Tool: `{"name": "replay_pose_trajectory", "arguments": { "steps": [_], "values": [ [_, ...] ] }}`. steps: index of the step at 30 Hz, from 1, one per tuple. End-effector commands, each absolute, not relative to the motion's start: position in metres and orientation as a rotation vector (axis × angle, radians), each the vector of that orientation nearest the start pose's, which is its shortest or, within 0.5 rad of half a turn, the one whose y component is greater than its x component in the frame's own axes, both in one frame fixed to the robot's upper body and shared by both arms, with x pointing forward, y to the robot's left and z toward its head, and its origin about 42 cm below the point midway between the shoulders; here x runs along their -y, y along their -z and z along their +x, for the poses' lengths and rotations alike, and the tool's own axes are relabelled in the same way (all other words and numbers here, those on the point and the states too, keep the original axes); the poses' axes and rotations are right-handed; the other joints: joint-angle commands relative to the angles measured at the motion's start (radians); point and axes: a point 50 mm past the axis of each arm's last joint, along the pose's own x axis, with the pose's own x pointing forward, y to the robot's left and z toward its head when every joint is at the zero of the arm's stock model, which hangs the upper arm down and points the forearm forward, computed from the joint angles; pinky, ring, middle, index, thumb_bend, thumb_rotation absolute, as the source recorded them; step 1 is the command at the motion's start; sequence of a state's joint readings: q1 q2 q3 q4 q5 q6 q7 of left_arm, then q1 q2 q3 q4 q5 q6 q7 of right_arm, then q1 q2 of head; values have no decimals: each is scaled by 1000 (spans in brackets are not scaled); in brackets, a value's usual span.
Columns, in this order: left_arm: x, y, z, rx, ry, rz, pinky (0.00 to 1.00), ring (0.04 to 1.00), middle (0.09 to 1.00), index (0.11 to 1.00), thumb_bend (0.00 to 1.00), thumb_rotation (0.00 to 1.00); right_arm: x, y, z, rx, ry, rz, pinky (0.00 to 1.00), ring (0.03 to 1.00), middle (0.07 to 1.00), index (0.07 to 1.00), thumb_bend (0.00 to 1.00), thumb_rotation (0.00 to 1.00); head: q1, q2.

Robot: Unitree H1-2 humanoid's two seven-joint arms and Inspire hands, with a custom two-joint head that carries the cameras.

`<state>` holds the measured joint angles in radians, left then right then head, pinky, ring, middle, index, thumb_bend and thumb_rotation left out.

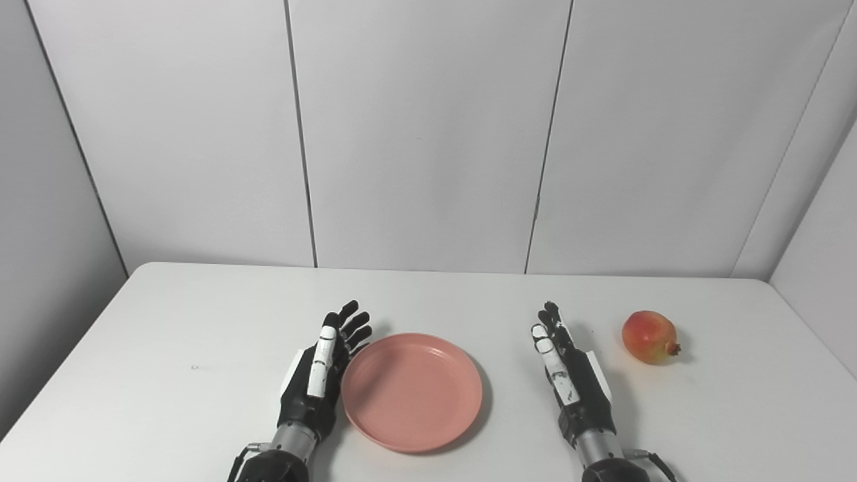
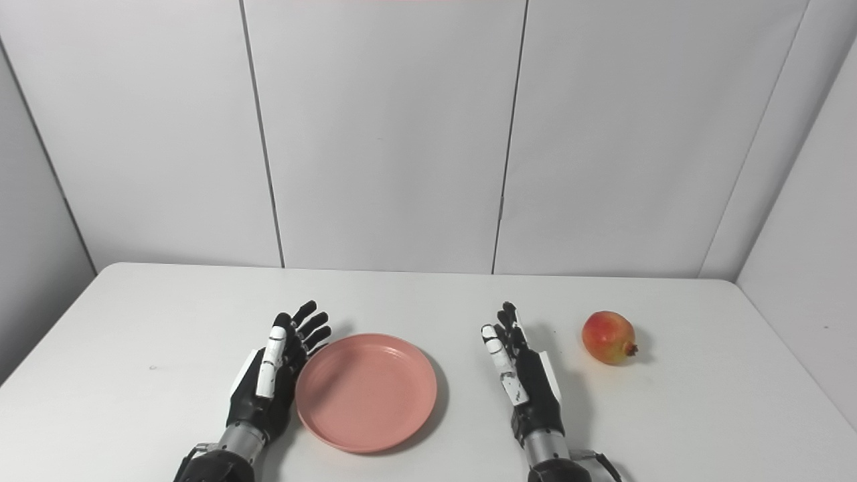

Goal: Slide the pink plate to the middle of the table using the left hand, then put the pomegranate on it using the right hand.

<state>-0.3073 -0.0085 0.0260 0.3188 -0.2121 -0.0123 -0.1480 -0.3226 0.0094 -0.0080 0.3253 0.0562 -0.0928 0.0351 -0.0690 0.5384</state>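
a white table with rounded far corners stands near pale grey wall panels split by dark upright seams.

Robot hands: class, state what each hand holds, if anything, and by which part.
Nothing is held. The left hand is open beside the pink plate's left rim; the right hand is open, apart from the pomegranate.

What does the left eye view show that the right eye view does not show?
Only the left eye view shows nothing extra on the table; it shows more grey wall at the left. Only the right eye view shows more of the side wall at the right. Both share the pink plate, empty, the open left hand close against its left rim, the open right hand beside it, and the pomegranate further right on the table.
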Motion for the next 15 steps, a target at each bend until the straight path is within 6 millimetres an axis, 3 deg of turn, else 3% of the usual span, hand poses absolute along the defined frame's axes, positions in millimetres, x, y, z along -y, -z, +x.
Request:
{"name": "replay_pose_trajectory", "arguments": {
  "steps": [1, 15],
  "values": [
    [-176, -108, 377, -7, 226, -217, 888, 921, 922, 911, 552, 1000, 176, -136, 393, 135, -129, 55, 992, 973, 988, 1000, 597, 816, 0, 2],
    [-174, -104, 374, -6, 283, -180, 909, 932, 934, 930, 555, 1000, 178, -137, 394, 141, -123, 51, 990, 972, 986, 997, 594, 814, 0, 3]
  ]
}}
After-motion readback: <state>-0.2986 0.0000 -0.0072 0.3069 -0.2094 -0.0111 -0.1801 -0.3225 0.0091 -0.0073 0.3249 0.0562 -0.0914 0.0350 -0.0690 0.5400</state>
